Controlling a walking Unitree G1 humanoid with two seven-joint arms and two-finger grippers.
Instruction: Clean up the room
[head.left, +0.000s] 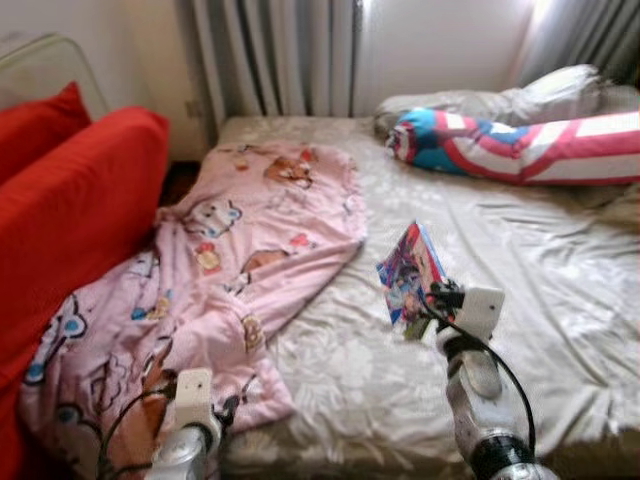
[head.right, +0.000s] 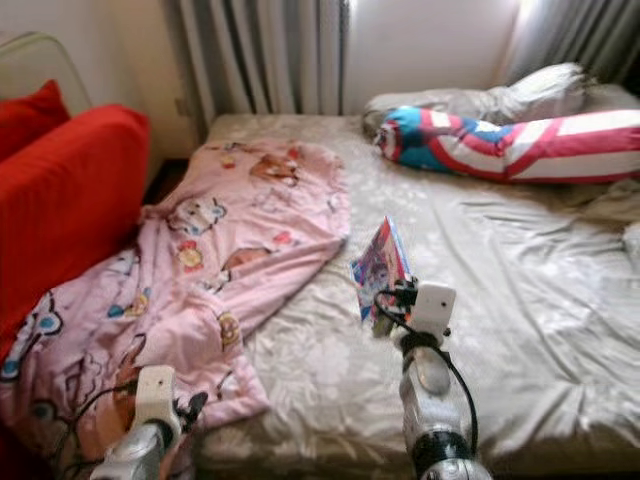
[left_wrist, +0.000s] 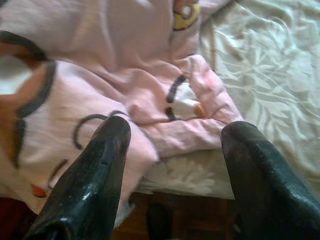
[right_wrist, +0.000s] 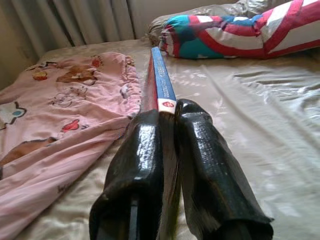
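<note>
My right gripper (head.left: 428, 305) is shut on a thin colourful book (head.left: 408, 271), holding it on edge above the beige bed sheet (head.left: 560, 300). In the right wrist view the book's blue spine (right_wrist: 161, 82) stands clamped between the two black fingers (right_wrist: 140, 165). A pink cartoon blanket (head.left: 230, 260) lies rumpled over the bed's left side and hangs off the near corner. My left gripper (left_wrist: 175, 150) is open just above the blanket's near edge (left_wrist: 165, 115), with nothing between its fingers.
A red sofa (head.left: 70, 200) stands to the left of the bed. A long red, white and blue bolster (head.left: 520, 145) and a grey pillow (head.left: 520, 100) lie at the head. Curtains (head.left: 280, 55) hang behind. Dark floor (left_wrist: 170, 220) shows under the bed edge.
</note>
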